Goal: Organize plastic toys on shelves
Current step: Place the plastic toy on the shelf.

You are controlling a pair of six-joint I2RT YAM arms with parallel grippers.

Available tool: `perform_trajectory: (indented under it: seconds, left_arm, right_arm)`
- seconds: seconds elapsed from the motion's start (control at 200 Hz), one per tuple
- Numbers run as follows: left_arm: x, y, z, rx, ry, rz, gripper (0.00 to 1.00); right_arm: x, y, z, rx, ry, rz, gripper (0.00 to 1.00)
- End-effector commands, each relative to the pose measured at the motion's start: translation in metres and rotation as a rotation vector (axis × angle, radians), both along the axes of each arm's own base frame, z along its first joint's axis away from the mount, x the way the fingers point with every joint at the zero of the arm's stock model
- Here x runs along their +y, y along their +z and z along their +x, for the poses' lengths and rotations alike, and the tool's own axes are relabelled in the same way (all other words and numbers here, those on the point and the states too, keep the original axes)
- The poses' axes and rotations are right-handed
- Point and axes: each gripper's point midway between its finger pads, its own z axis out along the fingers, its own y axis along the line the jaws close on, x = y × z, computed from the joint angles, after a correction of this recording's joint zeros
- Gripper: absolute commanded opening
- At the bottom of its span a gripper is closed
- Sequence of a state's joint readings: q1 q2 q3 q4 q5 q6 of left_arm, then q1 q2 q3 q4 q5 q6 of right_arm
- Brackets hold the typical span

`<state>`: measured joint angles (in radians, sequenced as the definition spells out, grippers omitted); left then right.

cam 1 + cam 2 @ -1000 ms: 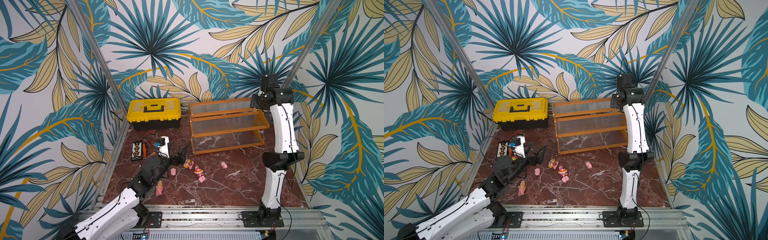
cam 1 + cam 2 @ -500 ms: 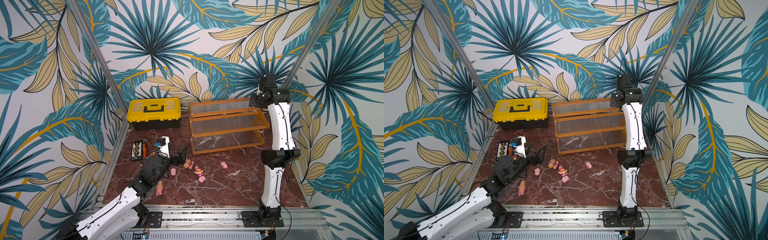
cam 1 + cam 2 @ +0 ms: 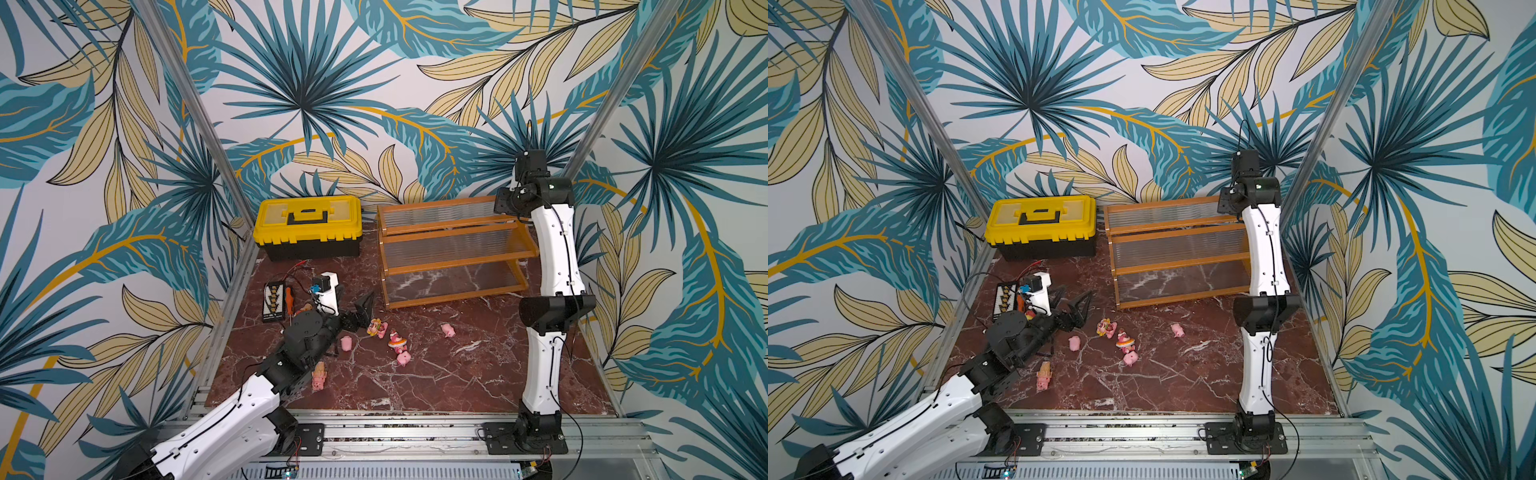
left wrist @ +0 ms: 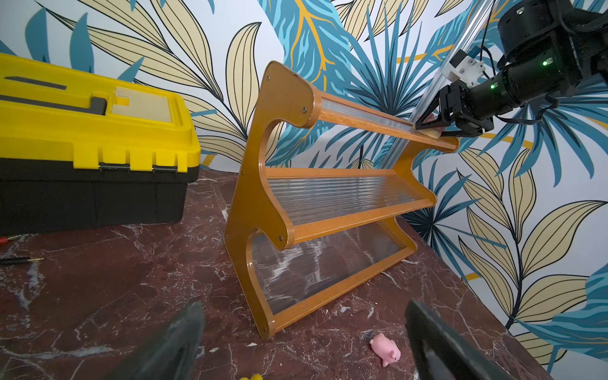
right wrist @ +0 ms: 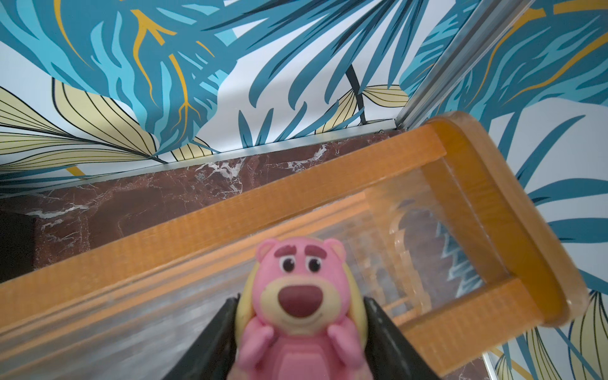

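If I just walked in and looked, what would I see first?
Probably the pink bear toy, its face at the bottom centre of the right wrist view, held in the right gripper at the top tier of the orange shelves. Next comes the bright yellow toolbox beside the shelves at the back, then the small pink toys scattered on the dark marble table in front.

White arm shells [image 3: 555, 249], black joints [image 3: 557, 309], black cables [image 3: 580, 436]
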<state>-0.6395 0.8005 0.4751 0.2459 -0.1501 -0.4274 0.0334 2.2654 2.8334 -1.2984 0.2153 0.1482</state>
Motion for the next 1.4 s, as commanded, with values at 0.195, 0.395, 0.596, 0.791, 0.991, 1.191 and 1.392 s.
perform_trajectory:
  seconds: [0.195, 0.395, 0.596, 0.791, 0.991, 1.191, 1.392]
  left_arm:
    - [0.001, -0.001, 0.003, -0.005, 0.009, 0.005, 0.99]
    - [0.002, 0.0, 0.003, -0.009, 0.007, 0.007, 0.99]
    - [0.002, 0.002, 0.002, -0.013, 0.004, 0.006, 0.99]
    - [0.005, 0.01, 0.001, -0.037, 0.009, -0.001, 0.99]
    - [0.005, 0.015, 0.003, -0.045, 0.014, -0.003, 0.99]
    - [0.002, 0.017, 0.003, -0.044, 0.005, -0.005, 0.99]
    - [0.008, 0.021, -0.002, -0.051, 0.017, -0.015, 0.99]
  right_arm:
    - [0.001, 0.0, 0.0, 0.018, 0.102, -0.046, 0.6]
    - [0.005, 0.0, 0.0, 0.024, 0.166, -0.04, 0.59]
    - [0.006, 0.017, -0.002, -0.027, 0.158, -0.022, 0.78]
    - [0.012, 0.039, -0.018, -0.062, 0.155, 0.007, 0.99]
    - [0.024, 0.043, -0.037, -0.035, 0.169, 0.019, 0.99]
    - [0.035, 0.038, -0.041, -0.013, 0.196, 0.022, 0.99]
    - [0.06, 0.041, -0.047, -0.028, 0.248, -0.013, 0.99]
